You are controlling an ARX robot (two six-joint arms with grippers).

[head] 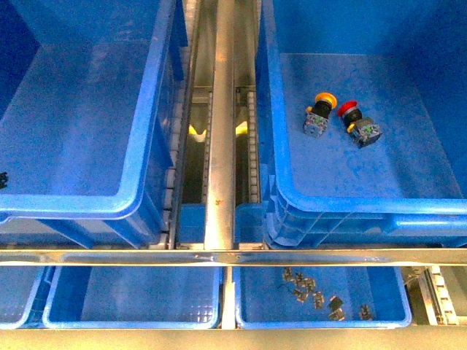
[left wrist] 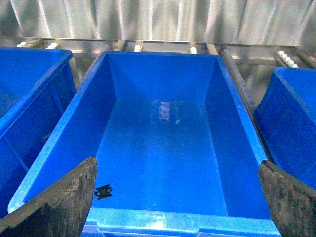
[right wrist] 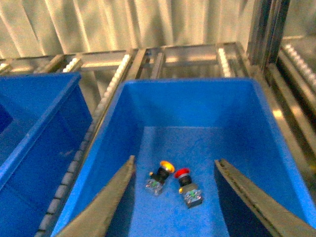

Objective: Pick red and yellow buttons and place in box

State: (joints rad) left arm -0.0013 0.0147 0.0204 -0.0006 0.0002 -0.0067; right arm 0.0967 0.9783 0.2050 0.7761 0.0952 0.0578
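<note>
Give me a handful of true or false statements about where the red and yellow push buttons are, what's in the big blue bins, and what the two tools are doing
1. The yellow-capped push-button switch and the red mushroom-capped push-button switch lie side by side on the floor of the right-hand large blue plastic bin. True.
2. The right tool is shut on the red switch. False: its fingers stand apart above both switches, holding nothing.
3. The left-hand large blue plastic bin is full of switches. False: only one small dark part shows near its front wall.
4. The left tool is open. True.
5. Small grey metal parts lie in a shallow blue tray at the front. True.
</note>
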